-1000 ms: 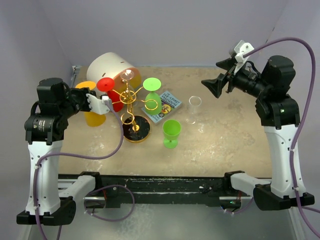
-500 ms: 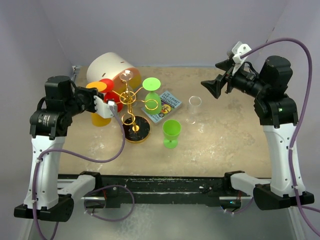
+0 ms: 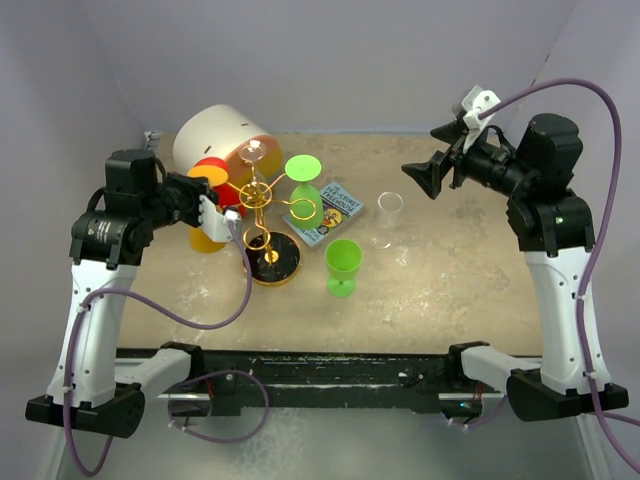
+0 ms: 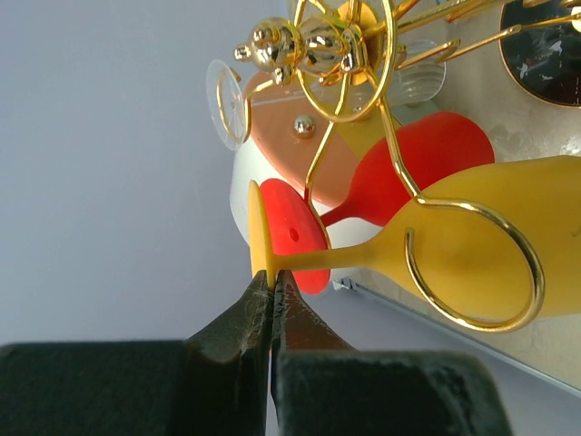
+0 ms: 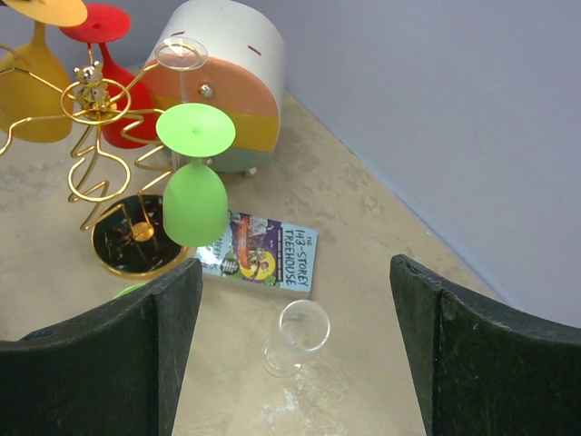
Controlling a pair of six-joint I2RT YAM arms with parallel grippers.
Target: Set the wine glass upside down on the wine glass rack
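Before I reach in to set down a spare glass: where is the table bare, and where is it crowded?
Bare: the right side of the table, past the clear glass, and the near strip in front of the upright green glass. Crowded: back left, where the rack, white cylinder, book and yellow glass cluster.

The top camera looks down from behind my 2 bases. My left wrist camera, rolled sideways, sits close beside the gold wire tree-shaped rack (image 4: pixel 313 45); my right wrist camera sees it from farther off. All 3 share it.
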